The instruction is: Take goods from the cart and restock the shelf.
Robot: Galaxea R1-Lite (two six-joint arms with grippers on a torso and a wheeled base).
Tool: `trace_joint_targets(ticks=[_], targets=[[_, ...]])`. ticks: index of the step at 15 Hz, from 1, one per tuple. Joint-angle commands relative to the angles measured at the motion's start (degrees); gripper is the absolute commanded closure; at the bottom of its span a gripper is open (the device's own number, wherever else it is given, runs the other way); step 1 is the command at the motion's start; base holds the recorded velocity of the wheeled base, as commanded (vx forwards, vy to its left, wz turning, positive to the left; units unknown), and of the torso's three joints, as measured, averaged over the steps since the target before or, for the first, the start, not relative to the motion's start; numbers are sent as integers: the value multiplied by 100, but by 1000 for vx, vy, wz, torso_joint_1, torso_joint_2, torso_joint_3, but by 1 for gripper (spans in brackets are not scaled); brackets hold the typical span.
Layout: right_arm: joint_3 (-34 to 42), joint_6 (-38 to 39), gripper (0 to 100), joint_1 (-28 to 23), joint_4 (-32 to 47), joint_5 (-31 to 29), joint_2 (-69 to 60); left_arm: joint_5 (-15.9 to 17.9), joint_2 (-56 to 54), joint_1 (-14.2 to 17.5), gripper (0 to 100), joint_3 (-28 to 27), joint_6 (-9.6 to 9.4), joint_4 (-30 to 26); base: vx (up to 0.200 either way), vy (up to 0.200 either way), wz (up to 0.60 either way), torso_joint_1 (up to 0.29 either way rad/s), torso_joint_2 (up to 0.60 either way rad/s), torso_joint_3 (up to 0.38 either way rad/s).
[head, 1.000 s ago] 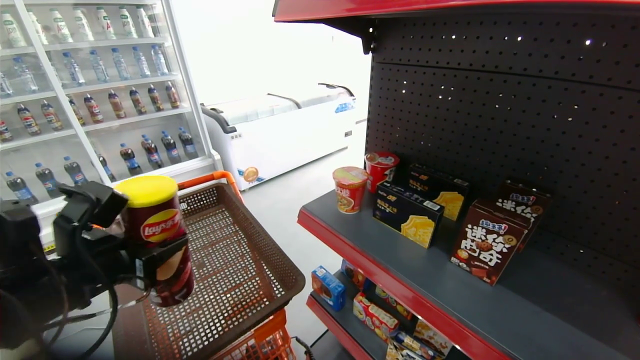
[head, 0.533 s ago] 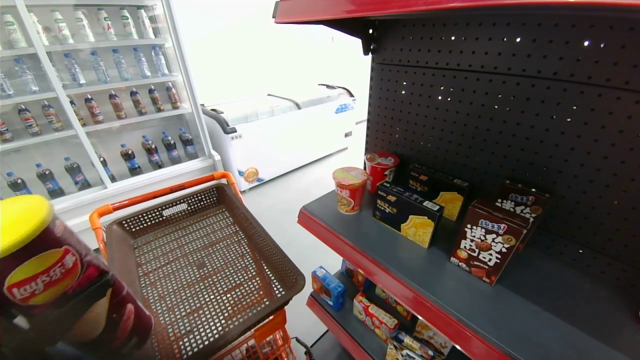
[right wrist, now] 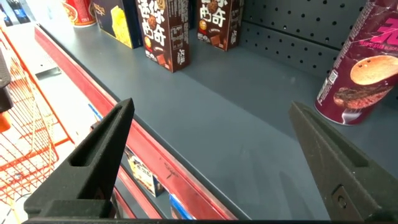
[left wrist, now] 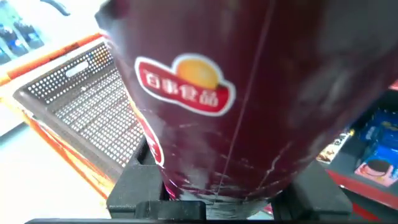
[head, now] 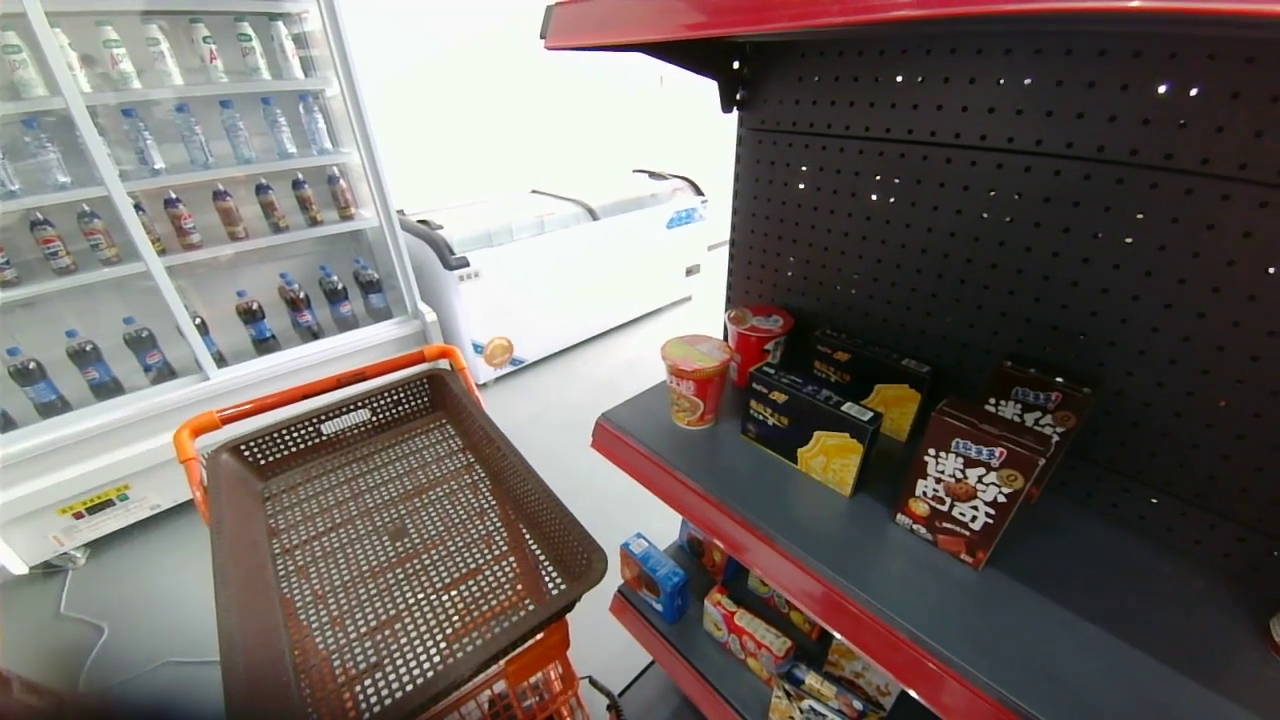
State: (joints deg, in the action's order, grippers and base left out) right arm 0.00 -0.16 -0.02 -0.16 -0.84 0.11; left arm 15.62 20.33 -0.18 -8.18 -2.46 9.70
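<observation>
Over the past second the left arm has been drawing the can [left wrist: 249,93] in toward me, away from its place above the cart [head: 400,540] (the head camera has been drifting a touch too). The left pincer [left wrist: 224,193] is clamping the can low on its body. Behind the can the cart's basket is showing on one side and the lower shelf's goods on the other.

The step in hand looks like the carry: the can is out of the cart and heading for the shelf [head: 780,520]. The next move is likely calling for a swing to the right, lifting over the shelf's red front lip, keeping the can upright and setting it on the bare grey board.

The right pincer [right wrist: 211,112] is hovering with its jaws spread wide and holding nothing, right over that open stretch, so it may be getting in the way. A second can [right wrist: 364,62] is standing against the pegboard nearby. Farther along, noodle cups [head: 694,378], yellow-printed boxes [head: 810,440] and brown boxes [head: 965,485] are filling the shelf. A drinks fridge [head: 200,200] and a freezer [head: 560,260] are standing beyond the cart.
</observation>
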Motion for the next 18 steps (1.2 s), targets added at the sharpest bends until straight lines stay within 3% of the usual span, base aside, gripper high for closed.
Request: trace_joint_targets(ticks=[1, 18], targets=[[0, -2, 0, 2, -2, -4, -2, -6, -451, 1, 100, -52, 0, -48, 0, 0, -600, -2, -2, 7], [0, -2, 0, -6, -2, -4, -2, 29, -654, -17, 100, 71, 44, -56, 0, 0, -600, 3, 3, 1]])
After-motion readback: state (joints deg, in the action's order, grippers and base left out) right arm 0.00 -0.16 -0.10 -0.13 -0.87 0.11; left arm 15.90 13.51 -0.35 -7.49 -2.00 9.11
